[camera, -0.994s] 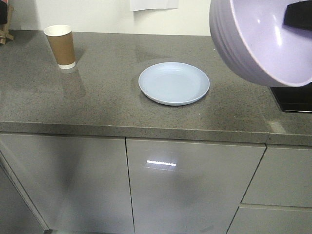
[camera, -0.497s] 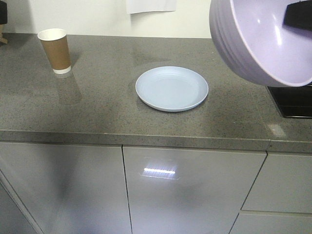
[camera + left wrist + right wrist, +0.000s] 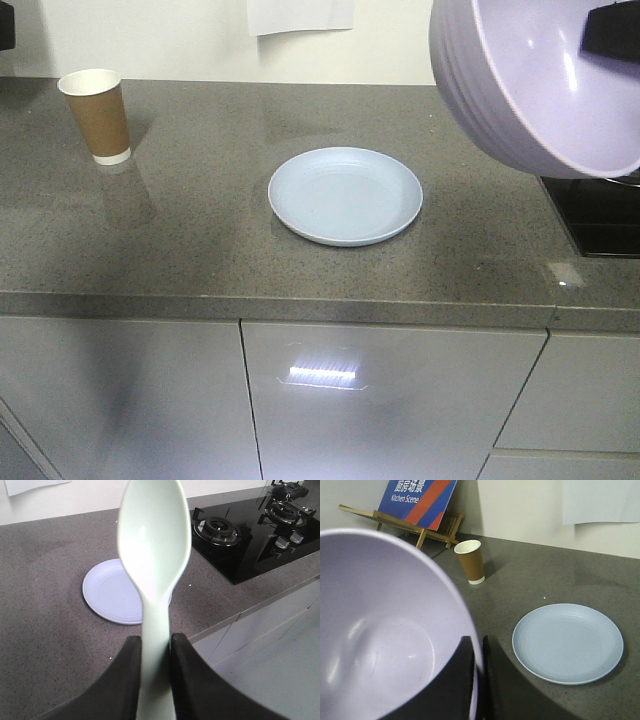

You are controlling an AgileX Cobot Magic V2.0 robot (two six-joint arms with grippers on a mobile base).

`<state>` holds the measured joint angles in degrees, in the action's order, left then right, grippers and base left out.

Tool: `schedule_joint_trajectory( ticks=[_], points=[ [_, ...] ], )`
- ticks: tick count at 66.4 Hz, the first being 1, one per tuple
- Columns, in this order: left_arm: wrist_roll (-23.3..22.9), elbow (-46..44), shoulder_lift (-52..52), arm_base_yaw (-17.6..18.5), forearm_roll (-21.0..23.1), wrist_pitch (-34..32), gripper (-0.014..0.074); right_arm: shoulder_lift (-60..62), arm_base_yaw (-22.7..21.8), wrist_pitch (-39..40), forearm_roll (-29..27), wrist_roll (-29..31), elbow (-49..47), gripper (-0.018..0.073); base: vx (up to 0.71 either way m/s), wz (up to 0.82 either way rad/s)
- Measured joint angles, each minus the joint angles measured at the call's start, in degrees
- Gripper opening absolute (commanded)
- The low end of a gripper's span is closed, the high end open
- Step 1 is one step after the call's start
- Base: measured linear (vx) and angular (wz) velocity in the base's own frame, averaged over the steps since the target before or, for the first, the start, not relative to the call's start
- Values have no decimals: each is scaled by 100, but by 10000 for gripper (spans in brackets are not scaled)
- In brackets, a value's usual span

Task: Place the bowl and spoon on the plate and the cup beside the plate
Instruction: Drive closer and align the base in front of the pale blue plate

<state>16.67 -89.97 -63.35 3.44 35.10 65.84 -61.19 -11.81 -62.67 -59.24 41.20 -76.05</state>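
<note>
The plate (image 3: pixel 345 195) is seen lying flat near the middle of the grey desk (image 3: pixel 200 240), with nothing set on it; the bowl (image 3: pixel 380 630) is held in the air, tilted, its rim pinched between the two fingers of the right claw (image 3: pixel 479 646), one finger inside the wall and one outside, so that this claw is clamped on the bowl; in the front view the bowl is seen up and to the right of the plate, well apart from it; the spoon (image 3: pixel 152 555) is gripped by its handle in the left claw (image 3: pixel 152 652), whose fingers are pressed against both sides of the handle, the head pointing away from the wrist, with the plate seen beyond it on the desk; the cup (image 3: pixel 97 115) is stood upright at the far left of the desk, well apart from the plate; a black hob (image 3: pixel 240 535) is set into the desk to the right. None of the three placements is judged to be done: bowl and spoon are in hand but not delivered, and the cup is untouched; the bowl is to be set down on the plate, the spoon laid with it, and the cup brought beside the plate.
</note>
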Motion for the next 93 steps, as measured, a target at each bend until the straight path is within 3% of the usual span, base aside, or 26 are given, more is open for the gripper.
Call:
schedule_joint_trajectory(
  ticks=[93],
  points=[
    [0, 0, 0, 0, 2, 0, -6, 0, 0, 0, 0, 0, 0, -6, 7, 0]
  ],
)
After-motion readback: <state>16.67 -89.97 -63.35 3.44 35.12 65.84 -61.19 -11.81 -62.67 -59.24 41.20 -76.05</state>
